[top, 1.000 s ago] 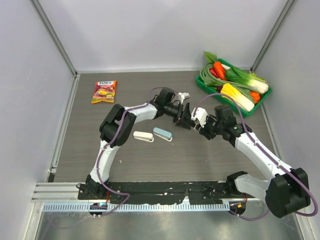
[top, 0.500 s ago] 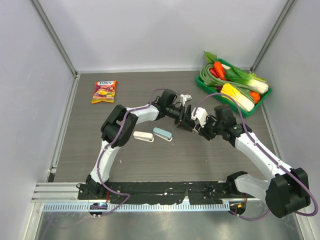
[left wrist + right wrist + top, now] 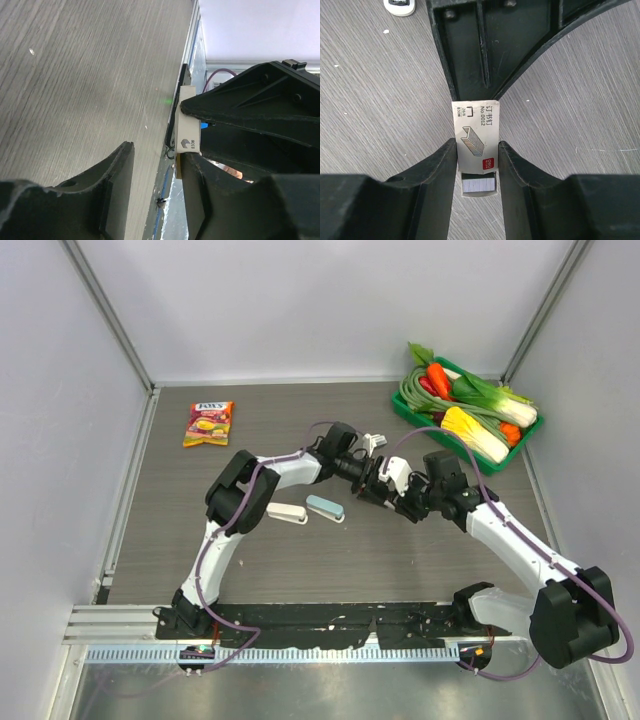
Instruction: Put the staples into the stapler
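The small whitish staples box (image 3: 476,134) is clenched by the right end effector (image 3: 477,145), while the left end effector (image 3: 156,156) is closing on it.

Top external looks steeply down from above and behind the arm bases (image 3: 190,618), low in frame, taking in the whole tabletop (image 3: 330,560). Both wrist cameras sit very close, facing each other across the staples box (image 3: 188,127) (image 3: 476,145), mid-frame in each.
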Available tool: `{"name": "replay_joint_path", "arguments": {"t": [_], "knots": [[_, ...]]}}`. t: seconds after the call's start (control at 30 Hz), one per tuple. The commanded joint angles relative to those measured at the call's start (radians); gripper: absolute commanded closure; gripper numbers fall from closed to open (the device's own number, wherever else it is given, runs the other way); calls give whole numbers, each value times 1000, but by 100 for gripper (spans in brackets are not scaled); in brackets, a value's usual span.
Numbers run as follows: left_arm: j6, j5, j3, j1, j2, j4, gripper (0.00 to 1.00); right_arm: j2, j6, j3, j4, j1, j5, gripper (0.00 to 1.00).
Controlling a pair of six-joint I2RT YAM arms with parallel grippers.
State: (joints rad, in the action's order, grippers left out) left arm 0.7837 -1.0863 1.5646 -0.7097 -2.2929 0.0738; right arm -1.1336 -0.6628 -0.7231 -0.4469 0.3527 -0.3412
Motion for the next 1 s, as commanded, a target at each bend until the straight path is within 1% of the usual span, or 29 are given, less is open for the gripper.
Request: {"name": "replay_joint_path", "arguments": {"t": [0.0, 0.07, 0.27, 0.33, 0.43, 0.47, 0.5, 0.6, 0.63, 0.7, 0.73, 0.83, 0.97], "knots": [[-6, -37, 18, -30, -26, -3, 56, 3, -17, -10, 100, 6, 10, 58], [-3, -37, 18, -28, -31, -2, 58, 6, -30, -1, 97, 6, 18, 57], [2, -37, 21, -28, -33, 3, 78, -2, -50, 4, 79, 6, 27, 57], [-1, -34, 20, -28, -33, 1, 82, -3, -54, 2, 73, 6, 31, 57], [-8, -31, 17, -27, -30, -2, 93, -8, -60, 4, 70, 8, 33, 57], [-9, -27, 15, -27, -31, -3, 100, -8, -61, 4, 67, 6, 34, 57], [-9, -27, 14, -27, -31, -3, 100, -9, -64, 4, 62, 6, 36, 56], [-11, -26, 11, -22, -28, -3, 100, 1, -72, -18, 30, 5, 45, 51], [-11, -27, 11, -19, -28, -3, 100, 6, -78, -24, 16, -6, 38, 45], [-12, -27, 9, -16, -23, -3, 100, 17, -87, -36, -21, -15, 30, 40], [-14, -27, 9, -13, -22, -3, 100, 29, -92, -36, -29, -30, 27, 36], [-14, -30, 9, -7, -14, 0, 100, 43, -109, -30, -47, -50, 18, 32], [-12, -34, 6, -5, -13, 1, 100, 43, -126, -27, -75, -73, 16, 32]]}}
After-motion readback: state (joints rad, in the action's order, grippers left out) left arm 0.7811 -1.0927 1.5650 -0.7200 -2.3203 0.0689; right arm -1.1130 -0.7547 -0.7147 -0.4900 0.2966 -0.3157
